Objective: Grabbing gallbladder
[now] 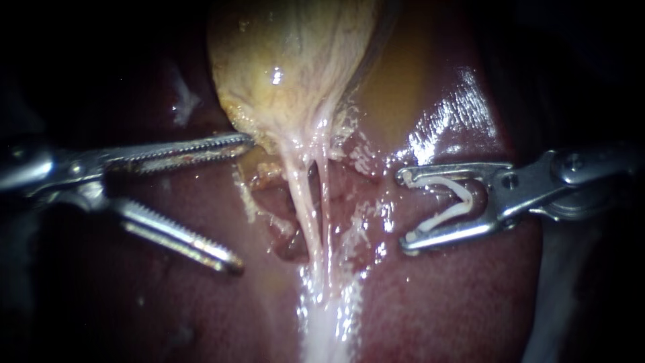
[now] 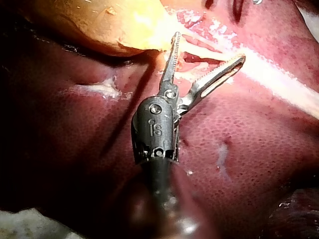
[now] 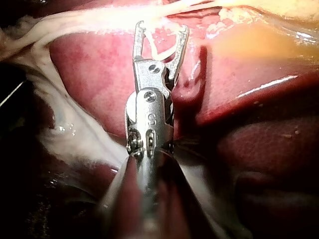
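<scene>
Left instrument (image 1: 242, 202): slim steel shaft from the left with two long toothed jaws, spread wide and gripping nothing; upper jaw tip right at the near-left edge of the gallbladder, lower jaw over bare liver.
Right instrument (image 1: 406, 209): steel shaft from the right; jaws stand apart, each bearing on one leg of a white V-shaped plastic clip (image 1: 457, 198) seated between them; sits right of the strands, well clear of the gallbladder.
Gallbladder (image 1: 289, 60): yellow-tan, glistening, pear-shaped sac; far middle of the scene, lying on the liver, narrowing toward the near side.
Liver (image 1: 457, 302): dark red, smooth, wet slab under everything.
Strands (image 1: 312, 202): whitish stringy tissue running near from the sac's narrow end, between the two instruments; cannot tell separate tubes apart.
Handling (judged): light, soft, thin-walled, wet and slippery; likely to slide out of a shallow bite and to tear or leak under a hard pinch or sharp pull.
Where to take hold (judged): near-left flank just above the taper, right ahead of the left upper jaw; needs a full bite of wall between the teeth, not the ragged fringe or the strands.
Risk (judged): lower jaw digging into liver on closing.
</scene>
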`<action>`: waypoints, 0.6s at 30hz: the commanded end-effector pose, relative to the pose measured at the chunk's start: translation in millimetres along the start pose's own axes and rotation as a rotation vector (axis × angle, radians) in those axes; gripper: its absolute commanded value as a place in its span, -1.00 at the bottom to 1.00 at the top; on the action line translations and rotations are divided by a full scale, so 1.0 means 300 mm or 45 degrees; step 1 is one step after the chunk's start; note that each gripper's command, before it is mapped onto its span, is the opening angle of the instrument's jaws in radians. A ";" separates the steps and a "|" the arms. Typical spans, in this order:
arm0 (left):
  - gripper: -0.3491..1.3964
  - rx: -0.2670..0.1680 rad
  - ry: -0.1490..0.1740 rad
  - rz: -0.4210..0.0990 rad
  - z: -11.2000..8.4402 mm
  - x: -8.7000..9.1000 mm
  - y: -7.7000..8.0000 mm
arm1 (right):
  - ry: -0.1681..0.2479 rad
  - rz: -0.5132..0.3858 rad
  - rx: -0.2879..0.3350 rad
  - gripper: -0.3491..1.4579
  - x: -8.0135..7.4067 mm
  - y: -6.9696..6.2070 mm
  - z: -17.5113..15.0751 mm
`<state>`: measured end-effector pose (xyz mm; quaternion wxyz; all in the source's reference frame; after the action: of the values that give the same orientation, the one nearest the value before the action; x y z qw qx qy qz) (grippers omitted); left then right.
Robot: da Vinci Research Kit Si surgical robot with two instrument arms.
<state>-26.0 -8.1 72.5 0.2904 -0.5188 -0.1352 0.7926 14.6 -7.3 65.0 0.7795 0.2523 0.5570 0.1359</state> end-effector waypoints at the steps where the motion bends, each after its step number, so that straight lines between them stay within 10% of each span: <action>1: 0.87 -0.001 0.000 0.000 0.0000 0.0001 0.0001 | 0.000 0.000 0.000 -0.07 0.0000 0.0000 0.000; 5: 0.87 -0.002 0.000 0.008 -0.0001 0.0001 0.0001 | 0.000 0.000 0.000 -0.07 0.0000 0.0001 0.000; 18: 0.71 0.017 -0.030 -0.293 -0.0006 -0.0142 -0.0106 | 0.000 0.000 0.000 -0.07 0.0000 0.0001 0.000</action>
<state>-23.3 -8.1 78.0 0.3886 -0.4851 -0.1971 0.7582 14.6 -7.2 65.0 0.7796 0.2522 0.5569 0.1359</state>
